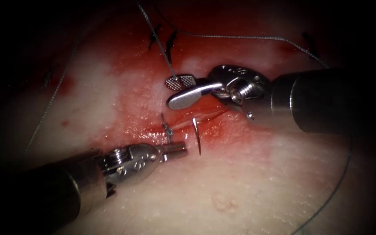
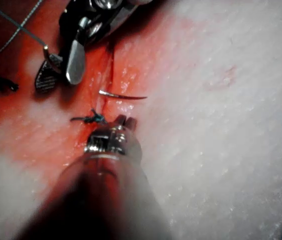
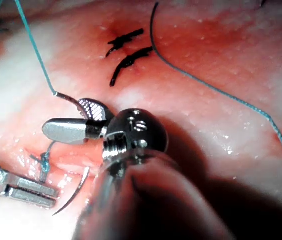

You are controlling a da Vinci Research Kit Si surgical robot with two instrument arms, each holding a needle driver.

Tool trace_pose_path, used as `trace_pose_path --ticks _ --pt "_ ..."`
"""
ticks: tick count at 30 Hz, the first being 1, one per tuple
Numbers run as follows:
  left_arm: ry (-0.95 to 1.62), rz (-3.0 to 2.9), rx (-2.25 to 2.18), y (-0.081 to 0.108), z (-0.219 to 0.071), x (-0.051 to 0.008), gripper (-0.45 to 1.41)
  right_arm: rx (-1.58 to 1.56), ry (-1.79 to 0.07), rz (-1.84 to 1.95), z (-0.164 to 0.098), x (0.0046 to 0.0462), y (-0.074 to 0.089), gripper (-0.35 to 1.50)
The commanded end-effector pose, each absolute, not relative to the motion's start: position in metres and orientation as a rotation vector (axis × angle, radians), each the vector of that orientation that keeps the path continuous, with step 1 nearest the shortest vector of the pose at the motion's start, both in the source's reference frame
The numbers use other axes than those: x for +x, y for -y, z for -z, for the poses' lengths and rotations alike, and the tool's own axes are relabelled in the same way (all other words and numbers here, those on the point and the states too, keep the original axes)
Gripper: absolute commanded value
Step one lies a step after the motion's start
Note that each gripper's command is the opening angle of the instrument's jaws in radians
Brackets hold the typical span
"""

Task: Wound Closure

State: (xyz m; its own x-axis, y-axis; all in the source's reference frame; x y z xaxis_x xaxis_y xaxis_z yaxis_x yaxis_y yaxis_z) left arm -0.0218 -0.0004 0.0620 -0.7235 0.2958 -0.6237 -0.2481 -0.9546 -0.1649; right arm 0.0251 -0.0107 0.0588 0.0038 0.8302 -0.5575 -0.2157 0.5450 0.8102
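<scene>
The curved needle (image 1: 198, 139) is in the tissue (image 1: 249, 187). Its pointed end sticks out just below the cut (image 1: 205, 116), and its tail with the thread (image 1: 153, 30) rises above the cut by the right tool. The right tool (image 1: 180, 90) hovers over the cut with its jaws open and grips nothing; its ridged jaw lies against the needle's tail (image 3: 68, 99). The left tool (image 1: 180, 150) sits just left of the needle's point (image 2: 123, 95), jaws slightly open, holding nothing. A knotted stitch (image 1: 167, 129) with short ends lies on the cut beside it.
Two dark earlier stitches (image 1: 162, 41) sit beyond the cut, apart from it. Thread loops from there across the right tool's shaft (image 1: 257, 38) and down the right side (image 1: 347, 167). Red fluid (image 1: 135, 87) stains the tissue around the cut.
</scene>
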Motion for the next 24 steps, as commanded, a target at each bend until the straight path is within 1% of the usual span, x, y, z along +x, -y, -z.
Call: trace_pose_path --ticks 1,6,11,12,13,19,21,22,24 --pt "0.101 -2.671 -0.986 0.0005 -0.0627 -0.0223 0.04 0.517 -1.332 -0.844 -0.0594 0.0256 0.0104 1.48" --pt "0.102 -2.671 -0.986 0.0005 -0.0627 -0.0223 0.04 0.412 -1.354 -0.718 -0.0579 0.0257 0.0099 1.48" --pt "0.102 -2.671 -0.985 0.0005 -0.0627 -0.0223 0.04 0.371 -1.359 -0.669 -0.0562 0.0258 0.0092 1.46" --pt "0.102 -2.671 -0.985 0.0005 -0.0627 -0.0223 0.04 0.365 -1.362 -0.665 -0.0558 0.0258 0.0091 1.45" --pt "0.102 -2.671 -0.985 0.0005 -0.0627 -0.0223 0.04 0.354 -1.363 -0.654 -0.0552 0.0258 0.0087 1.38" --pt "0.101 -2.671 -0.985 0.0005 -0.0627 -0.0223 0.04 0.317 -1.370 -0.627 -0.0549 0.0262 0.0084 1.35" --pt "0.101 -2.671 -0.985 0.0005 -0.0626 -0.0223 0.04 0.292 -1.372 -0.604 -0.0550 0.0264 0.0085 1.28" --pt "0.101 -2.671 -0.985 0.0005 -0.0626 -0.0223 0.04 0.292 -1.372 -0.604 -0.0550 0.0264 0.0085 1.28" --pt "0.102 -2.671 -0.985 0.0005 -0.0626 -0.0223 0.04 0.276 -1.377 -0.589 -0.0552 0.0265 0.0086 1.13"
